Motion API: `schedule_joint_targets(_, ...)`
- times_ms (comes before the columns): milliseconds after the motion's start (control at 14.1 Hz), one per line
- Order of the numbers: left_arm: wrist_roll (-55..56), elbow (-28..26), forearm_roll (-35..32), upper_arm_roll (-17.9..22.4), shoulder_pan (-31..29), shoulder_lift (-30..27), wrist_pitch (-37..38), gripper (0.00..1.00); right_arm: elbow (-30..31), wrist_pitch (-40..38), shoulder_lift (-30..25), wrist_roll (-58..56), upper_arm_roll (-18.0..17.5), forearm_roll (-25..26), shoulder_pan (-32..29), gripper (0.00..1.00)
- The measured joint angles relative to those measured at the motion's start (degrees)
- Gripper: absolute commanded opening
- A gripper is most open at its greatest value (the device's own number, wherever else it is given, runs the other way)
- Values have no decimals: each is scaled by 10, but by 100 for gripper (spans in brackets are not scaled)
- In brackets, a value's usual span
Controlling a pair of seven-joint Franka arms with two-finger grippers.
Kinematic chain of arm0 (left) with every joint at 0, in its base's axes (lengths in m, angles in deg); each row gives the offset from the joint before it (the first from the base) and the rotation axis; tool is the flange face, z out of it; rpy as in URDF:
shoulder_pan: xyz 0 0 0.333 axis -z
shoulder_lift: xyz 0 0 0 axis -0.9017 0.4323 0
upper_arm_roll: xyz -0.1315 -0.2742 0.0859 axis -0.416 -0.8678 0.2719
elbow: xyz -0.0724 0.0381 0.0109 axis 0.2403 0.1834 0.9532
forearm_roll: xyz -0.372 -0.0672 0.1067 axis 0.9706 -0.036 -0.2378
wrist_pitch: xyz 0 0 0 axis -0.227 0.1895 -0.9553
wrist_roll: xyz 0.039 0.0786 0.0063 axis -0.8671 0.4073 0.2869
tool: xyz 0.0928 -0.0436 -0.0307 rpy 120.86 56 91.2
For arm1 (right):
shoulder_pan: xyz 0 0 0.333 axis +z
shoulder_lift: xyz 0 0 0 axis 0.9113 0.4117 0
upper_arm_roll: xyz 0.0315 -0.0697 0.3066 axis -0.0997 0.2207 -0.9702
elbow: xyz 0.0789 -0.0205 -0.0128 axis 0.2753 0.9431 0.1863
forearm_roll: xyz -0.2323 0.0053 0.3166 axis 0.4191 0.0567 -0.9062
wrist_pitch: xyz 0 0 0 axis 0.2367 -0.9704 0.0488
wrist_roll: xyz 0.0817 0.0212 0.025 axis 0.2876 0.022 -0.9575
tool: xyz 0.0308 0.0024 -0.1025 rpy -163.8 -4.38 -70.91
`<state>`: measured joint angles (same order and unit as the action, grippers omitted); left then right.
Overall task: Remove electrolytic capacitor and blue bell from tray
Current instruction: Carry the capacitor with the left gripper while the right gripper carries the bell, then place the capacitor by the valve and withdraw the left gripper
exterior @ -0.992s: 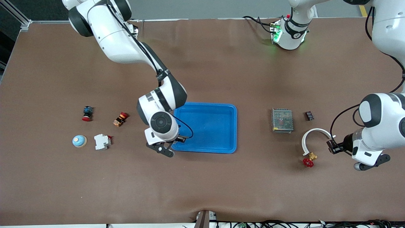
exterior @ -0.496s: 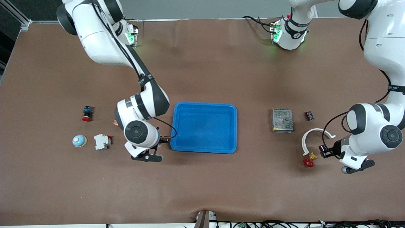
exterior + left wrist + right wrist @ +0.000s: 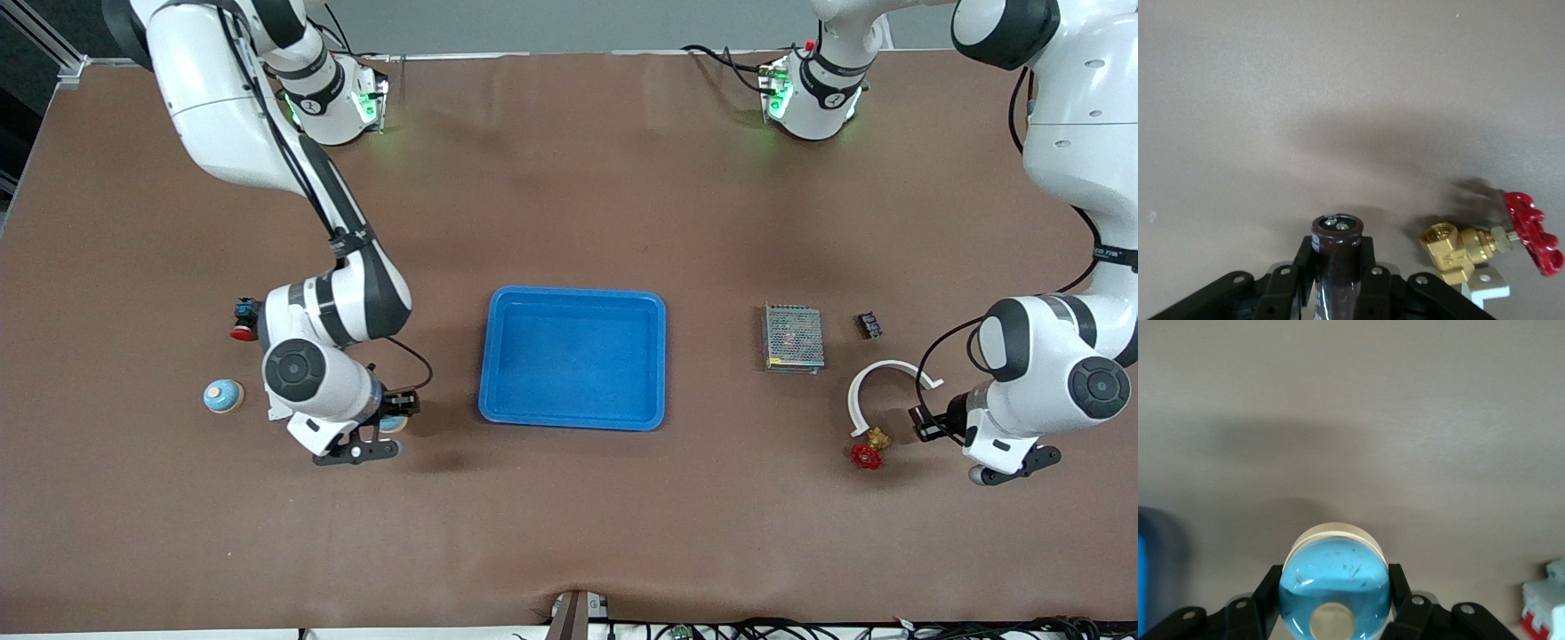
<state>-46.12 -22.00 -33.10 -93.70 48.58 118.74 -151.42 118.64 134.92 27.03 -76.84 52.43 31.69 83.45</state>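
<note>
While the bright blue rectangular plastic tray (image 3: 574,357) sits emptied | right gripper (image 3: 1333,623) clamps smooth domed blue bell (image 3: 1334,585), probably slippery, toward the right arm's end from the tray | left gripper (image 3: 1337,280) clamps stiff brown cylindrical electrolytic capacitor (image 3: 1336,257) by its sides, toward the left arm's end.

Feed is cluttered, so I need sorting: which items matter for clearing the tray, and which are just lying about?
Job: blue tray; capacitor in left end effector; blue bell in right end effector.

Lying about: second bell, red valve, mesh box, white arc, red button.

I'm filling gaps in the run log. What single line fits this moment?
left hand: shut on capacitor, beside brass valve | right hand: shut on blue bell, over table | tray: empty
</note>
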Motion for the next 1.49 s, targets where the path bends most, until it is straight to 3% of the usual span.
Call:
schedule_joint_targets(354,0,0,0,0,0,7,-2,20,111,84,-37,-50,0,0,-21,0)
schedule_joint_targets(637,0,0,0,0,0,10,-2,22,155,121,-41,-108,1,1,-55,0)
schedule_joint_targets(708,0,0,0,0,0,11,-2,28,161,125,-41,-123,1,1,-67,0)
schedule_joint_targets(850,0,0,0,0,0,11,-2,67,165,128,-41,-139,1,1,-81,0)
schedule_joint_targets(921,0,0,-1,0,0,11,-2,99,165,129,-41,-140,1,1,-82,0)
schedule_joint_targets(1487,-5,11,-3,2,-8,7,-2,100,177,137,-41,-141,-2,1,-82,0)
